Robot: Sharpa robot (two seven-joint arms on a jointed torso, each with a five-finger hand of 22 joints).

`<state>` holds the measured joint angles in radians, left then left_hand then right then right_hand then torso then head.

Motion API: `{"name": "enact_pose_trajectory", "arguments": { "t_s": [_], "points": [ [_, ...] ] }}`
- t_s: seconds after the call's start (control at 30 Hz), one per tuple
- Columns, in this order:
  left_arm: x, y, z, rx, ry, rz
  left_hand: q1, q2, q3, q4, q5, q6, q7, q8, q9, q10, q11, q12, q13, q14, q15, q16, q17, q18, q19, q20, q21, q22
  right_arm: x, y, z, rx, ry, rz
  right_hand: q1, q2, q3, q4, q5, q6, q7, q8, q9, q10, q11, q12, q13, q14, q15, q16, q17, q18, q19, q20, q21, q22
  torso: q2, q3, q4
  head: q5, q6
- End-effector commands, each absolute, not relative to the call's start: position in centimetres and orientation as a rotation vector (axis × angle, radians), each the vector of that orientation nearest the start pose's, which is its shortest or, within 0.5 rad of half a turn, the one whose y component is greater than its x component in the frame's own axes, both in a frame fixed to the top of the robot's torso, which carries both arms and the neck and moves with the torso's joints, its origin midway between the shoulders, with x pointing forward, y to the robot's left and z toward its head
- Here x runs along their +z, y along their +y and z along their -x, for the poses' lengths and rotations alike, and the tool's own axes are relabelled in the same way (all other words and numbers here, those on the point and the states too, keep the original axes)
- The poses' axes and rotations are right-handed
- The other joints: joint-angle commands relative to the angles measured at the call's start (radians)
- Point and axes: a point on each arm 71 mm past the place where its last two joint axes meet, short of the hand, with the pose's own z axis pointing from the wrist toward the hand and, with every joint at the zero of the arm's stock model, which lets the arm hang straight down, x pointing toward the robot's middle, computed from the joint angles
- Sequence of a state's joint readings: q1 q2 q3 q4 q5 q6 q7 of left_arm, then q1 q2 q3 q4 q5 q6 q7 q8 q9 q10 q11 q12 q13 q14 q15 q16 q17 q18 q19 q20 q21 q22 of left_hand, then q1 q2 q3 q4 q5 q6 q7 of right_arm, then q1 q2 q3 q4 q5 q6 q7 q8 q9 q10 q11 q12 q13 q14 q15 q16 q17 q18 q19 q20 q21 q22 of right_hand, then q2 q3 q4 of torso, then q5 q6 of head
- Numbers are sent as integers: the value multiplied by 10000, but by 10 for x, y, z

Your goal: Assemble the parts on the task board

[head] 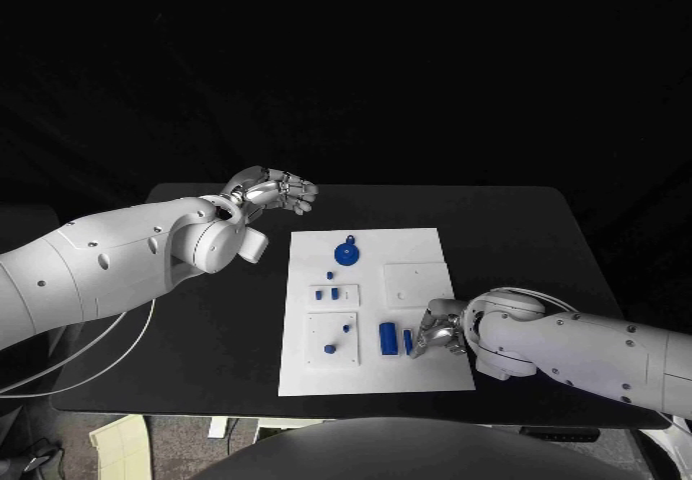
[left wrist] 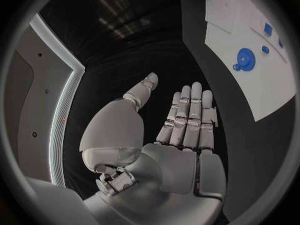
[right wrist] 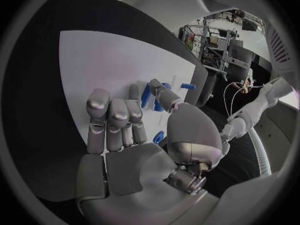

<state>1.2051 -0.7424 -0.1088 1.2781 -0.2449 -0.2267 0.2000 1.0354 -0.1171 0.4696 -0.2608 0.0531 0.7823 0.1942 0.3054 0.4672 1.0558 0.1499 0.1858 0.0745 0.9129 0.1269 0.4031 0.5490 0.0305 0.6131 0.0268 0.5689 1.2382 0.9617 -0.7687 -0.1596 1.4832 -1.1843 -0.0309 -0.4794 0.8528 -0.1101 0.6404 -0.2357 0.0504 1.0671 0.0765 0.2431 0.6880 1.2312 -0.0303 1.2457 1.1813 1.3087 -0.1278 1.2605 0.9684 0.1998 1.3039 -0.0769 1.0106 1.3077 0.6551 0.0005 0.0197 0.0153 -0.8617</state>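
The right silver many-fingered hand (head: 440, 333), low and right of centre in the head view, reaches with fingers apart and empty over the upright blue rectangular parts (head: 389, 338) near the white task board's (head: 411, 245) lower edge, and should pinch one squarely before lifting, while the left silver hand (head: 274, 190) hovers open upper left.

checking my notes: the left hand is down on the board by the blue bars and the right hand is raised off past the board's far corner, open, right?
Sides swapped. The head view shows the right hand at the task board by the blue bars; the left hand is raised past the far corner, open.
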Motion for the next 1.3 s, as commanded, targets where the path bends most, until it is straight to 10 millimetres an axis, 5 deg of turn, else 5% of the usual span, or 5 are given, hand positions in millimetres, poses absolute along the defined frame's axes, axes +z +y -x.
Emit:
{"name": "enact_pose_trajectory", "arguments": {
  "t_s": [0.03,0.4,1.3],
  "points": [
    [-224,224,-521,-12733,17026,9522,-61,-2,3,61,-19,-48,-2,37,-15,-4,39,-59,-13,65,24,-54,13,199,43,23,-34,12,-363,-196,-396,3365,24547,-1441,-25,88,18,43,-15,45,16,-29,-10,76,-21,31,19,15,-85,-49,18,620,-6,55,10,34,1,4,-3,-6,-2],
    [-224,223,-520,-12738,17047,9512,-56,-4,4,57,-19,-49,-2,39,-17,-5,39,-59,-13,65,24,-61,20,199,43,23,-38,17,-366,-192,-395,3031,24915,-1211,70,188,179,-296,32,71,17,-65,-50,72,-19,13,10,21,-82,-52,22,620,-18,66,32,62,-1,-5,5,-6,-30],
    [-224,218,-520,-12840,17142,9432,-47,1,7,51,-19,-50,-2,43,-20,-9,31,-63,-13,55,28,-83,34,196,40,26,-48,29,-383,-191,-395,2588,25363,-1415,-20,289,227,-353,52,120,18,-69,-71,98,-15,20,22,33,-68,-57,18,620,-20,108,37,69,0,1,0,-26,-32]
  ]
}}
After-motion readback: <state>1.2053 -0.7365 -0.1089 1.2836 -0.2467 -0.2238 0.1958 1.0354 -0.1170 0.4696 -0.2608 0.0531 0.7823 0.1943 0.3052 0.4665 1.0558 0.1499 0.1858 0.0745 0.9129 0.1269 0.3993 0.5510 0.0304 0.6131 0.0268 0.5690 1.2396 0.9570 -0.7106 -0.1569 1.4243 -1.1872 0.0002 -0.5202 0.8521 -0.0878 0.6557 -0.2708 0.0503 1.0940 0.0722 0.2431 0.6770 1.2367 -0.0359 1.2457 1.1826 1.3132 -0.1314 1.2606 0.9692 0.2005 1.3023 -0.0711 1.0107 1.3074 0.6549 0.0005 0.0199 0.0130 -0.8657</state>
